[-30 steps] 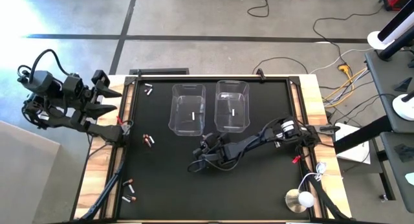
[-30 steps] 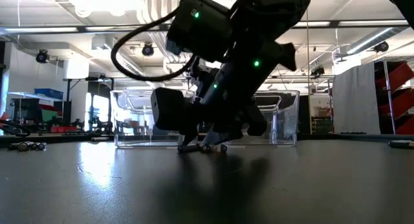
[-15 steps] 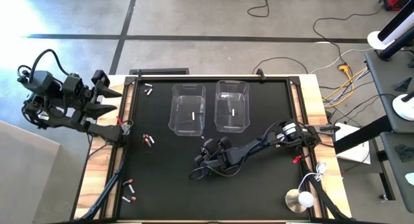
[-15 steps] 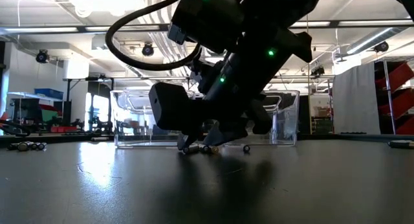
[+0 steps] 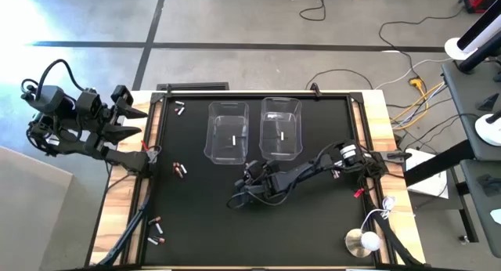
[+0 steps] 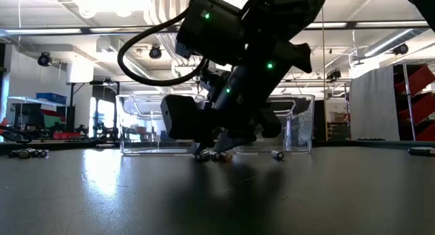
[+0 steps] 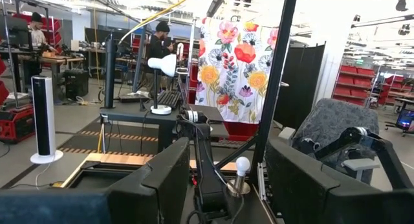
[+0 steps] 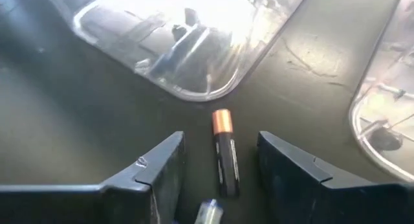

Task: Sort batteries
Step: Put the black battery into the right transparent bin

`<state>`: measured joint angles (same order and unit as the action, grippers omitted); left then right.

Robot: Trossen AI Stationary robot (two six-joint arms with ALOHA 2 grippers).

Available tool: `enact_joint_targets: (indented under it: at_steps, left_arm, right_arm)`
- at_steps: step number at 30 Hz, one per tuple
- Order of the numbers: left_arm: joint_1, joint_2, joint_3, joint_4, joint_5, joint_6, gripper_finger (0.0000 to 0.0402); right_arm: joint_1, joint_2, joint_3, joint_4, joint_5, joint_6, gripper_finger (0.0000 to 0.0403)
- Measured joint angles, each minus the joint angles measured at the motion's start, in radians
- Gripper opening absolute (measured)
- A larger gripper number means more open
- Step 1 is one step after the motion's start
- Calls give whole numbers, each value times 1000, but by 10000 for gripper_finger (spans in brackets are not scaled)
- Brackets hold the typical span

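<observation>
My right gripper (image 5: 249, 177) (image 8: 220, 169) is low over the black mat, just in front of the two clear bins, with its fingers open. A dark battery with a copper end (image 8: 224, 153) lies on the mat between the fingers, with a gap on each side. A silvery battery (image 8: 208, 211) lies close in front of it. In the low view two cells (image 6: 212, 155) lie under the gripper and one (image 6: 277, 154) lies apart. Each bin, left (image 5: 227, 134) and right (image 5: 280, 128), holds one white cell. My left gripper (image 5: 135, 122) (image 7: 226, 166) waits open, raised beyond the table's left edge.
More batteries lie loose on the mat: far left (image 5: 179, 108), mid left (image 5: 180, 169) and near the front left corner (image 5: 156, 230). A small lamp (image 5: 364, 241) stands at the front right corner. The mat's raised frame (image 5: 250, 93) runs round the work area.
My right gripper drew back toward the table's near edge, then returned toward the bins to about where it began. A small cell rolled out from under it along the mat toward the table's right edge.
</observation>
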<state>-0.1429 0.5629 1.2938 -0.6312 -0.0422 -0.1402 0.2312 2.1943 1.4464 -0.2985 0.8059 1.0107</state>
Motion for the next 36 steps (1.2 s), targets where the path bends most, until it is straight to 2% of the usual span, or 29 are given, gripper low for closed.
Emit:
enact_joint_targets:
  at_steps: [7, 20, 28, 36]
  left_arm:
    - [0, 0, 0, 0, 0, -8, 181]
    - [0, 0, 0, 0, 0, -8, 181]
    - [0, 0, 0, 0, 0, -8, 181]
    - [0, -3, 0, 0, 0, -1, 181]
  right_arm:
    - [-23, -3, 1, -3, -79, -31, 142]
    - [-21, -5, 3, -37, -124, -34, 36]
    - [-19, -6, 7, -50, -148, -43, 33]
    - [-11, -37, 58, -186, -203, -43, 31]
